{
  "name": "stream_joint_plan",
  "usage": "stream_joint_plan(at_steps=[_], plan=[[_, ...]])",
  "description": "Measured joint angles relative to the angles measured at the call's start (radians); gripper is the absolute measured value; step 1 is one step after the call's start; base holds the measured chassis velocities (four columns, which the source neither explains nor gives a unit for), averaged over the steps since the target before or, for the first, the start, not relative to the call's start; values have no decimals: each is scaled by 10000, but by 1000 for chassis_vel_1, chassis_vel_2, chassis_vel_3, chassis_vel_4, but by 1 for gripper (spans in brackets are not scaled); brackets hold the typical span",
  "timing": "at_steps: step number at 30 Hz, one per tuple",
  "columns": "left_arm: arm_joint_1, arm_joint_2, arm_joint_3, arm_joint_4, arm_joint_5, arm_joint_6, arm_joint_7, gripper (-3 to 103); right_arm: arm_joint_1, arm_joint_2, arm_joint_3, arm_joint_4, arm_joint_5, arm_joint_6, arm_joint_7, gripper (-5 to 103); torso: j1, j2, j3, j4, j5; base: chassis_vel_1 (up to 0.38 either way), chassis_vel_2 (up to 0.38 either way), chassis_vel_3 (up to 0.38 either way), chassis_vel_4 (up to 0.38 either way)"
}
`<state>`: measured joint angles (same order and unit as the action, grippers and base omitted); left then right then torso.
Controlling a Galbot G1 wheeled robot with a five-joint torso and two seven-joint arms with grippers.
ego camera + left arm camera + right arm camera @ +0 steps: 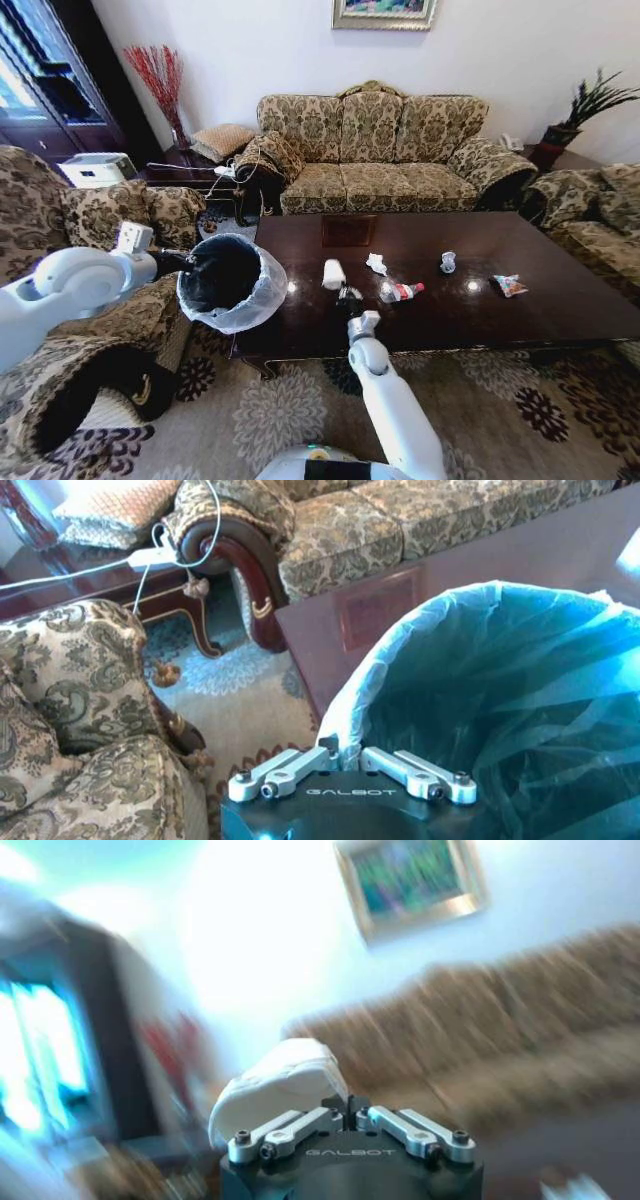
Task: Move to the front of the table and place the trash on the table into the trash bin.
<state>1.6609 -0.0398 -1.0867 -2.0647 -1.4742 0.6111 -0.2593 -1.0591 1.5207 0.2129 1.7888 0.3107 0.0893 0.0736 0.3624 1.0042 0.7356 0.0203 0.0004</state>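
Left gripper [348, 763] clamped on the trash bin [231, 283] rim beside the table [560, 300], right gripper [349, 1104] pinched shut on a white paper [280, 1087] cup above the tabletop

A floral sofa [380, 150] stands against the white wall [500, 50], a patterned rug [500, 420] covering the floor.

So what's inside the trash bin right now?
The trash bin, held at its rim by the left gripper, shows only its translucent liner; the bottom is too dark to tell.
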Motion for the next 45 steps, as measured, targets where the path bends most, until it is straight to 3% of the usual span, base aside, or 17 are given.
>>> stream_joint_plan(at_steps=[2, 5, 11, 16, 19, 21, 26, 28, 31, 34, 35, 40, 43, 45], plan=[[17, 401, 32, 59, -374, 62, -137, 0, 44, -226, -405, 1639, 771, -416, -522, 0, -1, 0, -1, 1, -5, 0, 0, 0, 0], [26, 941, 64, 90, -928, 140, -238, 0, 292, -480, -1196, 2747, 1456, -892, -945, 0, -2, 1, -1, 0, -4, 0, 0, 0, 0], [78, 1427, 90, 62, -1417, 150, -360, 0, 847, -657, -2502, 3012, 1552, -1316, -1237, 0, -1, 0, 0, -1, -3, 0, 0, 0, 0], [94, 1517, 93, -260, -1602, 145, -436, 0, 1367, -456, -3986, 2094, 824, -1368, -998, -3, -1, 0, 0, 1, -5, 0, 0, 0, 0], [71, 1449, 93, -398, -1622, 144, -440, 0, 1641, -382, -4432, 1798, 672, -1454, -885, 13, -1, 0, 0, 2, -6, 0, 0, 0, 0], [69, 1431, 91, -389, -1618, 137, -450, 0, 1710, -367, -4484, 1782, 670, -1471, -867, 13, -1, 0, 0, 1, -6, 0, 0, 0, 0], [91, 1291, 93, -287, -1494, 114, -461, 0, 1714, -376, -4495, 1896, 631, -1490, -889, 29, 0, 0, 0, 0, -6, 0, 0, 0, 0], [117, 1161, 122, -177, -1367, 108, -462, 0, 1562, -463, -4457, 2114, 629, -1494, -987, 46, -1, 0, 0, 1, -5, 0, 0, 0, 0], [123, 1083, 128, -149, -1320, 107, -459, 0, 1452, -529, -4432, 2251, 625, -1504, -1067, 51, -1, 0, -1, 1, -5, 0, 0, 0, 0], [126, 868, 135, -28, -1185, 104, -445, 0, 1019, -556, -4226, 2645, 613, -1473, -1016, 68, 0, 0, 0, 0, -5, 0, 0, 0, 0], [126, 868, 135, -28, -1185, 104, -445, 0, 1019, -556, -4226, 2645, 613, -1473, -1016, 68, 0, 0, 0, 0, -5, 0, 0, 0, 0], [99, 472, 129, 248, -916, 157, -494, 0, -87, -714, -3116, 3223, 587, -1298, -273, 84, -1, 1, -1, 3, -2, 0, 0, 0, 0], [51, 219, 81, 284, -665, 145, -522, 0, -1400, -1391, -1862, 3004, 773, -1208, 270, 98, -1, 0, -1, 2, -3, 0, 0, 0, 0], [50, 142, 76, 240, -558, 131, -518, 0, -1961, -1658, -1402, 2786, 918, -1010, 269, 99, -1, 1, -1, 0, -2, 0, 0, 0, 0]])
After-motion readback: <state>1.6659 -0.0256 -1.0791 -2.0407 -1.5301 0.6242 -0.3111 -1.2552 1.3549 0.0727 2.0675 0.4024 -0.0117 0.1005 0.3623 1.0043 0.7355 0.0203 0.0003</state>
